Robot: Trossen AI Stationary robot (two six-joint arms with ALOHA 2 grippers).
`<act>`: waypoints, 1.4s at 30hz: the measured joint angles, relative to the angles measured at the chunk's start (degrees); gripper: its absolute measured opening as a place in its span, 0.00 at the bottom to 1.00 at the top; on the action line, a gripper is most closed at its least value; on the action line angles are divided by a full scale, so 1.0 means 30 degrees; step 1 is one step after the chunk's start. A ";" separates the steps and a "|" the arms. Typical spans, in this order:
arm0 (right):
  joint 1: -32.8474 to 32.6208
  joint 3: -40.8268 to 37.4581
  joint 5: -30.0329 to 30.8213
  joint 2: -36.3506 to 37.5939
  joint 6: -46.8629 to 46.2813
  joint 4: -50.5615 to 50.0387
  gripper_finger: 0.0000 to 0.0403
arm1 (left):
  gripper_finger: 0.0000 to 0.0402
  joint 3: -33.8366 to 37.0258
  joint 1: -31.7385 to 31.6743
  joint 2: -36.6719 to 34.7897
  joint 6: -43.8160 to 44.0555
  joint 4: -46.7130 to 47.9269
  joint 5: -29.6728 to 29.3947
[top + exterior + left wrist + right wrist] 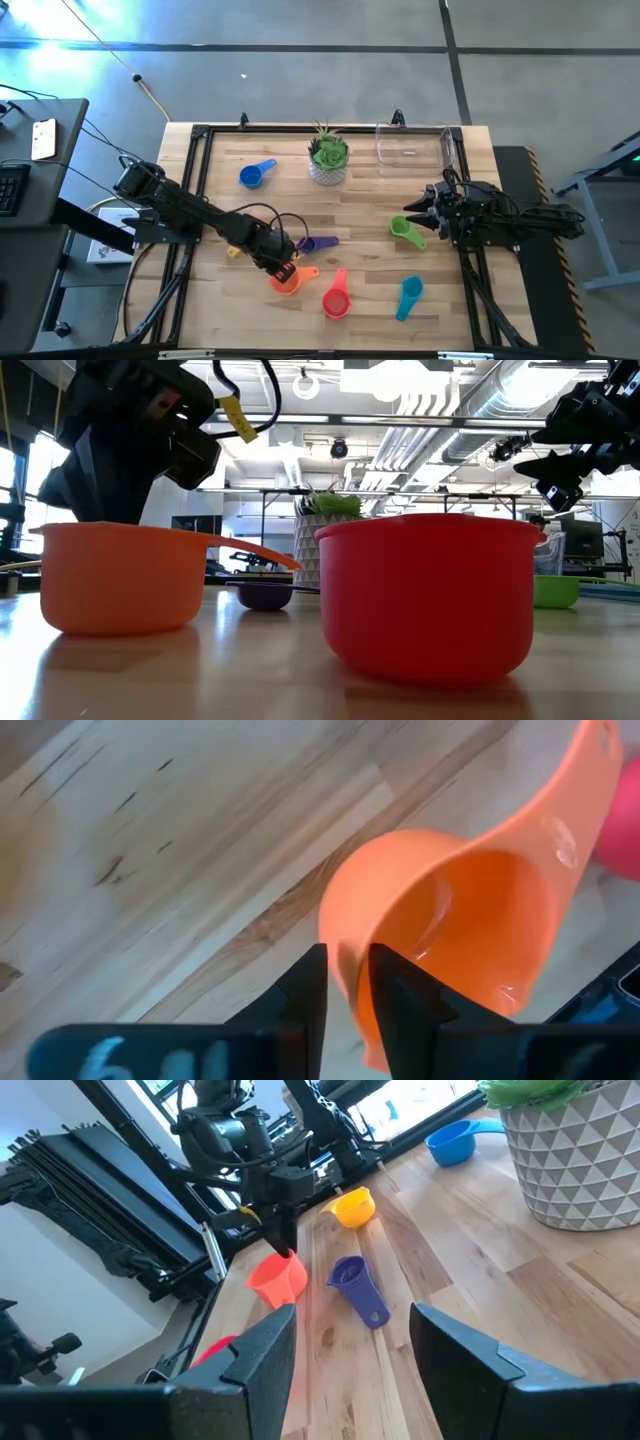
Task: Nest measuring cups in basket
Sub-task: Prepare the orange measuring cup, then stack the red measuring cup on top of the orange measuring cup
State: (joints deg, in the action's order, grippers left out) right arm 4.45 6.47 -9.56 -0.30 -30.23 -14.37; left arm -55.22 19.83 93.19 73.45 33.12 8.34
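Observation:
The orange cup (287, 281) sits near the table's front, with my left gripper (281, 266) slightly open and opening around its rim. Around it lie the red-pink cup (337, 299), the teal cup (409, 297), the purple cup (318, 243) and the blue cup (256, 176). The yellow cup (353, 1207) lies half under my left arm. The green cup (408, 231) is beside my open right gripper (414, 209), which hangs raised above the table (562, 460) and touches nothing. The clear basket (412, 146) stands at the far edge. My left gripper's parted fingers straddle the orange cup's wall at the rim (347, 965), on the side away from the handle (585, 770). One finger (398, 1000) is inside the cup and the other (303, 992) outside. The fingers point down from above (283, 1230). The cup's base (110, 622) appears to rest on the table.
A white patterned pot with a green plant (328, 160) stands between the blue cup and the basket. Black frame rails (196, 190) run along the table's left and right sides. Bare wood lies in the table's middle (360, 205).

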 joint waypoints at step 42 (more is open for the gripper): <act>-0.2199 0.9835 -0.2050 -1.5173 -0.1029 0.7355 0.47 | 0.18 -0.0007 -0.0517 -0.8974 -0.4411 0.0043 -0.4474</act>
State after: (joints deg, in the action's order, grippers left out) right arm -2.15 35.98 -15.71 -45.81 -33.32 7.69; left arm -55.24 18.28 66.26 60.22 33.25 -5.08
